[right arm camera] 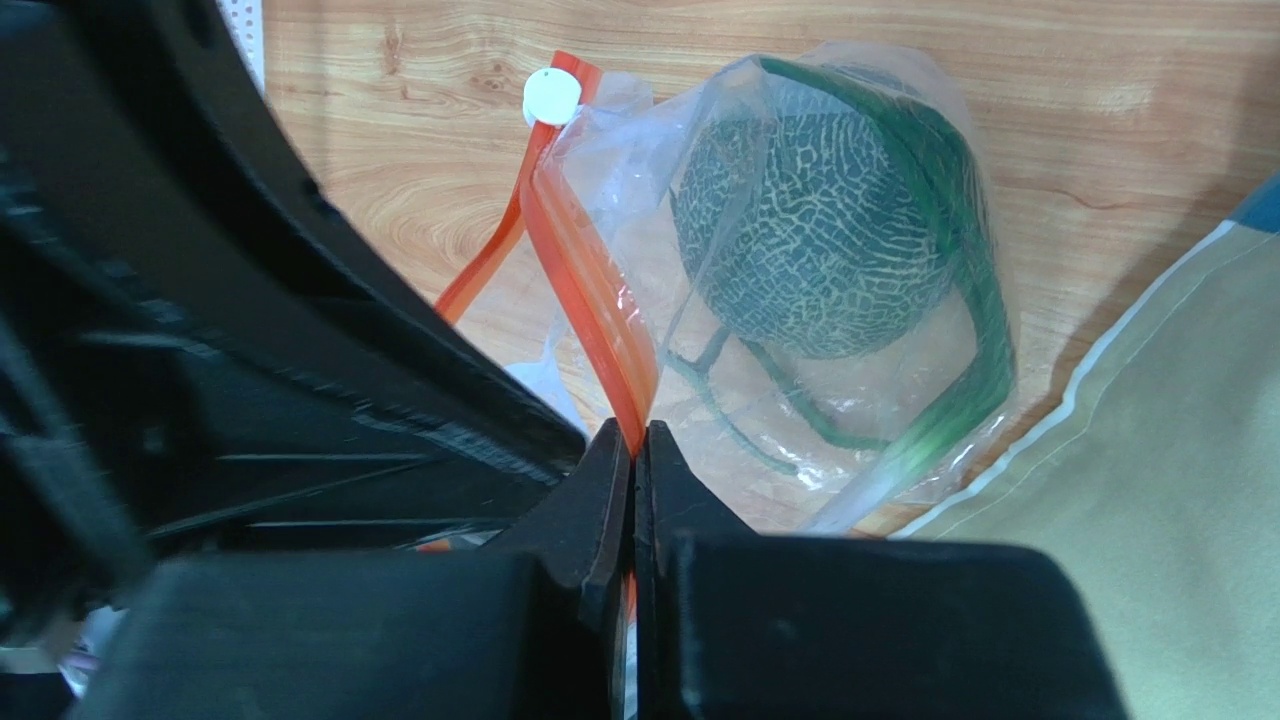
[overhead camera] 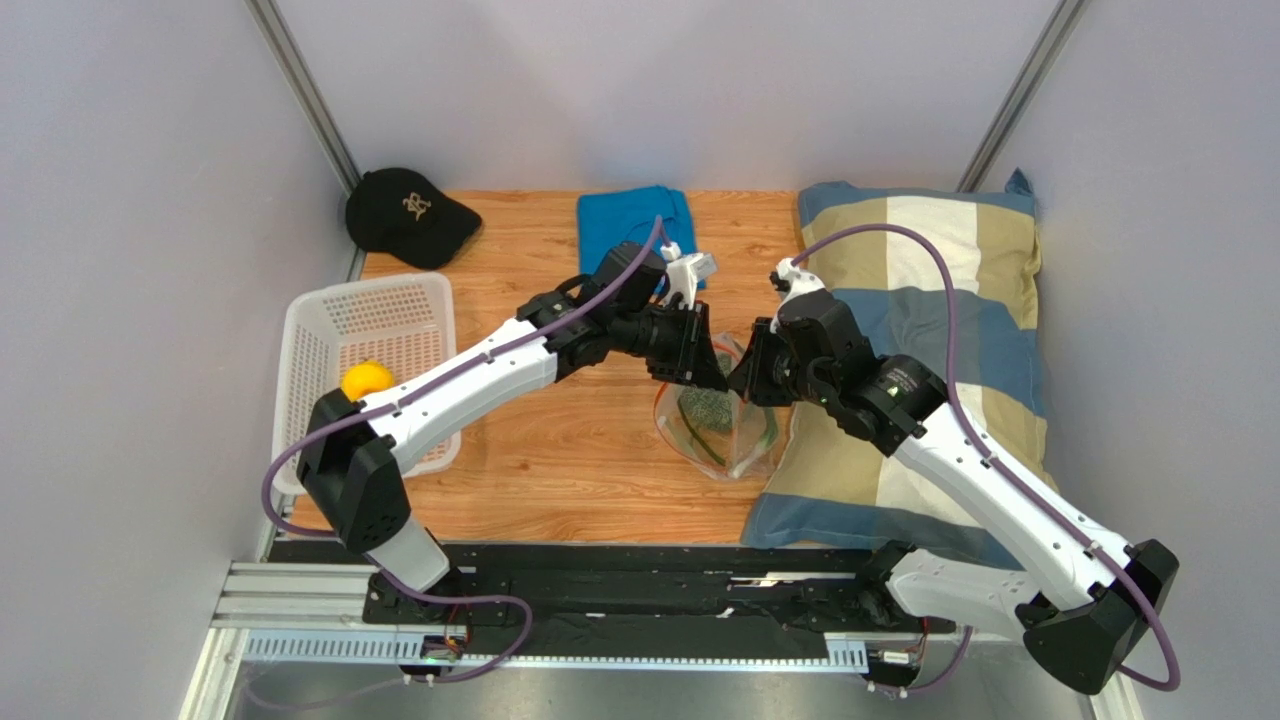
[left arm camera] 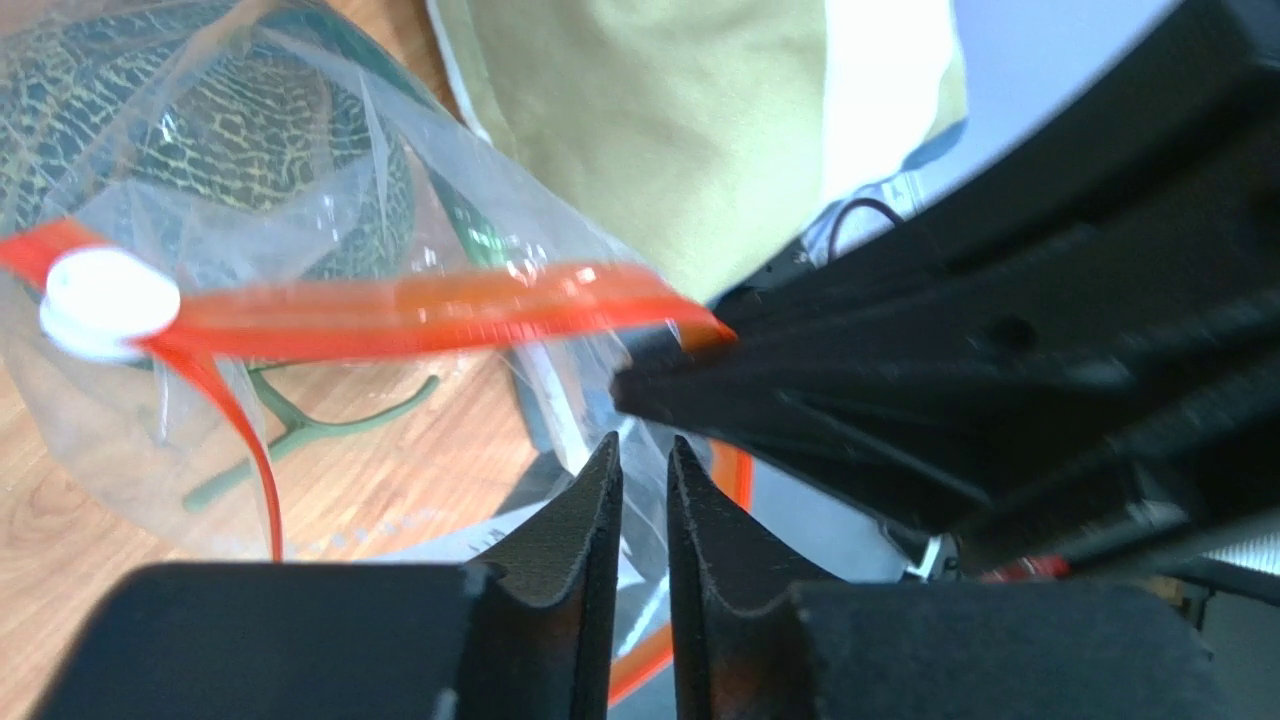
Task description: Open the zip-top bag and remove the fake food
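Note:
The zip-top bag [overhead camera: 732, 438] hangs between my two grippers over the wooden table, at the pillow's left edge. Its orange-red zip strip [right arm camera: 594, 300] is parted, and the white slider [right arm camera: 552, 99] sits at the strip's far end. It also shows in the left wrist view [left arm camera: 105, 300]. The grey-green leafy ball [right arm camera: 819, 240] with green stems lies inside the bag. My right gripper [right arm camera: 633, 432] is shut on the zip strip. My left gripper [left arm camera: 643, 443] is nearly shut beside the bag, holding nothing. The yellow fruit [overhead camera: 365, 380] lies in the white basket. The red fruit is out of view.
A white basket [overhead camera: 376, 315] stands at the left. A black cap [overhead camera: 409, 215] and a folded blue cloth [overhead camera: 631, 225] lie at the back. A striped pillow [overhead camera: 932, 300] covers the right side of the table.

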`<state>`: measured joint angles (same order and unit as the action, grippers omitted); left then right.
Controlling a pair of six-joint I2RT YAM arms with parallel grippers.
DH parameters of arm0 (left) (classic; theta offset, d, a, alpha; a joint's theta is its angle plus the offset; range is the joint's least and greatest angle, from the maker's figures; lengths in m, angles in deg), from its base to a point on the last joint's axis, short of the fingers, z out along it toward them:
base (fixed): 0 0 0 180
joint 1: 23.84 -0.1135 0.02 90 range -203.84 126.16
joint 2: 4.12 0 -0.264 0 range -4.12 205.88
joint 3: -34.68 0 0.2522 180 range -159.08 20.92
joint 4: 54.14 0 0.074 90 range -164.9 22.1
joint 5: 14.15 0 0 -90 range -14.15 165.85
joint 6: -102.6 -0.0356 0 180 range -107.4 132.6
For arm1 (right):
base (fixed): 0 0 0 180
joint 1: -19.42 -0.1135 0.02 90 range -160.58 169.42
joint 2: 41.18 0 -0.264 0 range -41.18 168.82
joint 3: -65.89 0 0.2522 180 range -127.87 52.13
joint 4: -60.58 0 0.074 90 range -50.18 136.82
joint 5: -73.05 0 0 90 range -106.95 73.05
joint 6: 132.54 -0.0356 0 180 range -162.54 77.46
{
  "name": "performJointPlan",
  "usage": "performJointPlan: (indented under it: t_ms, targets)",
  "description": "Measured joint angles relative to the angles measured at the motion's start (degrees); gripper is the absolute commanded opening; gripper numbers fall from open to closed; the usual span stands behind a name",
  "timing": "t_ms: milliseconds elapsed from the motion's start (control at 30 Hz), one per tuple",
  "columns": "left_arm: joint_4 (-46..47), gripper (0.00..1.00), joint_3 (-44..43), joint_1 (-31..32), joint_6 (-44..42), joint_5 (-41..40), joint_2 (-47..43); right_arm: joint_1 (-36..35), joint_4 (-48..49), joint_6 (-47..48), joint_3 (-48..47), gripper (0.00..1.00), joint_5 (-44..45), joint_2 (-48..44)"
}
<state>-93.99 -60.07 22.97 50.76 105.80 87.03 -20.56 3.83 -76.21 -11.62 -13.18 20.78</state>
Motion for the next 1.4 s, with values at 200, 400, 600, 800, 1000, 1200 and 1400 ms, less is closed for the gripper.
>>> performJointPlan:
  t_ms: [200,400,600,800,1000,1200,1400]
  targets:
    - [-1.8,0.22,-0.5,2.0,0.1,-5.1,2.4,0.1,0.4,-4.0,0.0,0.0,0.2,0.0]
    - [-3.1,0.4,0.2,2.3,-0.7,-9.8,4.7,0.7,0.4,-6.1,0.2,0.0,0.3,-0.3]
    - [-4.5,0.32,2.6,2.3,-1.4,-12.5,6.6,0.9,2.5,-6.0,3.4,0.0,-2.9,-1.0]
    - [-6.9,0.53,5.0,2.3,-2.8,-14.2,7.5,0.9,3.0,-5.4,5.4,0.0,-4.4,-0.5]
    - [-8.9,0.64,4.9,2.3,-4.1,-13.3,2.0,0.9,2.9,-3.9,5.4,0.0,-4.5,-0.7]
    - [-12.2,0.6,0.4,2.3,-5.8,-14.2,-8.9,0.9,2.4,-2.6,4.9,0.0,-4.7,-0.6]
    - [-17.2,0.7,-4.0,1.7,-6.1,-19.0,-12.2,0.9,2.4,-2.3,3.2,0.0,-5.4,-0.5]
